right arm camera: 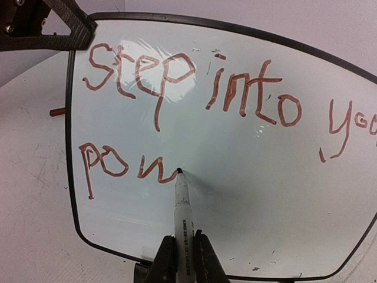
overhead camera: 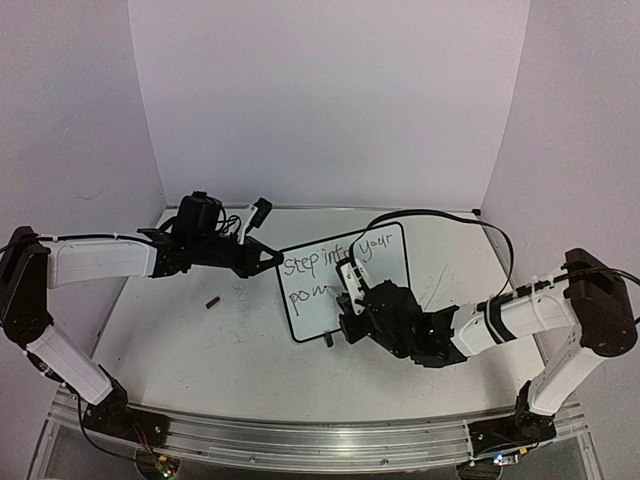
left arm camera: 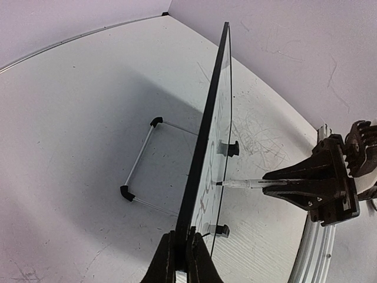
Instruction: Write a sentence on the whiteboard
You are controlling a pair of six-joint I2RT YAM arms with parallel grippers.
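A: What was seen nearest the arms' bases?

B: The right gripper (right arm camera: 179,254) was seen, its jaws pinched on the marker (right arm camera: 181,206). The marker's long axis was run straight out from the jaws, tip forward.

A: Where was the tip set?

B: It was pressed to the board (right arm camera: 253,200), at the tail of the "w" in "pow", on the lower line of the sentence (right arm camera: 261,94). The upper line was read as "step into your", the last word being cut off in the wrist view but whole from above.

A: Which way was the board laid from those jaws?

B: It was found directly ahead, its written face turned toward them, propped on its feet (left arm camera: 126,192). Its long axis was run across the marker's, left to right, and the lines were written along it. Bare white was left to the right of the tip, so the missing letters are judged to call for a sideways carry rightward with the tip touching.

A: What was found farther back?

B: The board's edge, near its upper left corner, was clamped by the left gripper (left arm camera: 182,259), jaws pressed onto the frame. The right arm was judged the nearer to the writing face, the left only a brace. Everything was stood on the table (overhead camera: 190,350).
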